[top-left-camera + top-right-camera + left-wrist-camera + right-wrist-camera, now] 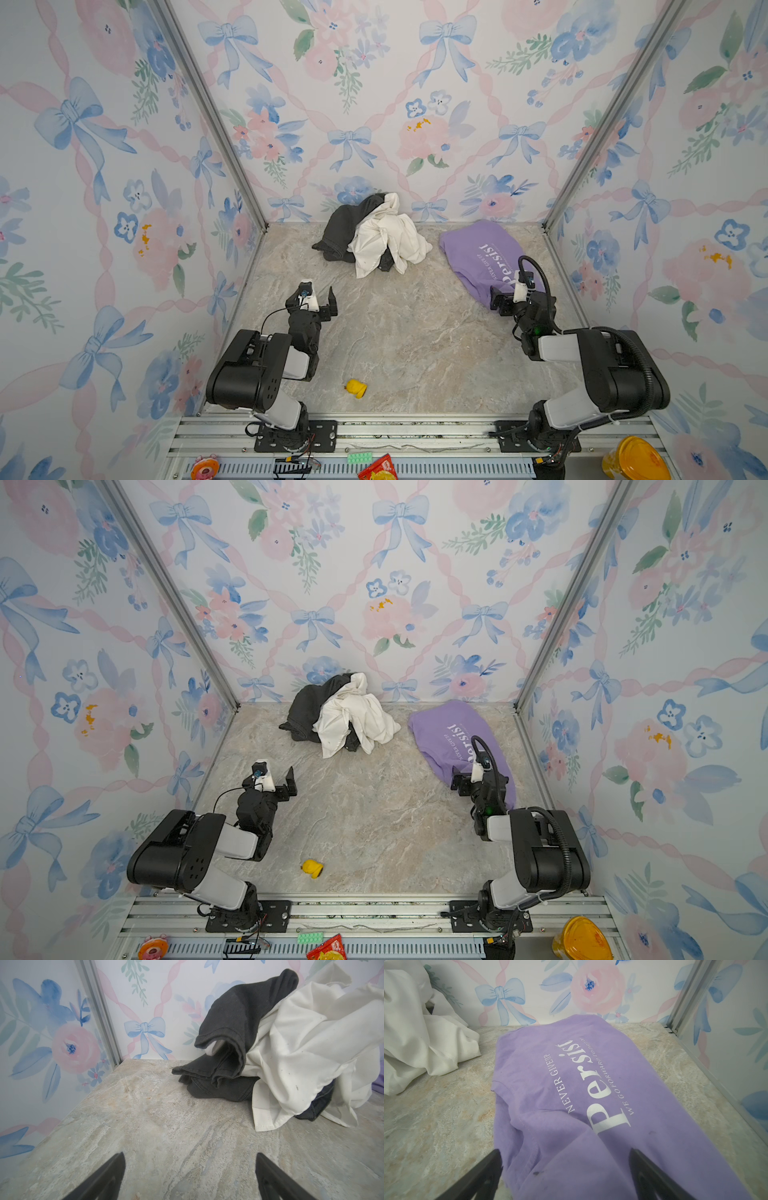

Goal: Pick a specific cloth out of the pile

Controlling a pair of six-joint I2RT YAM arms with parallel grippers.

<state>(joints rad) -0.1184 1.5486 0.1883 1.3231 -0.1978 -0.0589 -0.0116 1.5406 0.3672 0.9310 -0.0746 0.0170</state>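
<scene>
Where the right tool [564, 1152] stands, jaws spread wide and holding nothing, it sits over the near end of the lavender T-shirt [550, 1088] of soft knit fabric. One finger shows over the fabric and one at its left hem; whether they touch it cannot be told.

The T-shirt lies on the far right of the grey-beige marble-patterned worktop [415, 332], running from the back wall toward that tool.

The left tool [319, 293] is likewise wide open and empty, over bare worktop left of centre, well apart from the T-shirt.

Edges and room:
- The T-shirt's right edge is near the aluminium rail [561, 274] at the foot of the right wall.
- Its left edge is separate from the pile [374, 237] at far centre, a dark grey-black garment [232, 1012] under a crumpled cream-white garment [301, 1053]. A strip of bare worktop lies between.
- The centre and near worktop are open, apart from a small yellow toy [355, 387] near the front edge.

The T-shirt lies mostly flat, print upward. White lettering reads "Persist" in large type, with "NEVER GIVE UP" smaller beside it. A sleeve seam shows on its left, and there are a few dark specks near the tool.
</scene>
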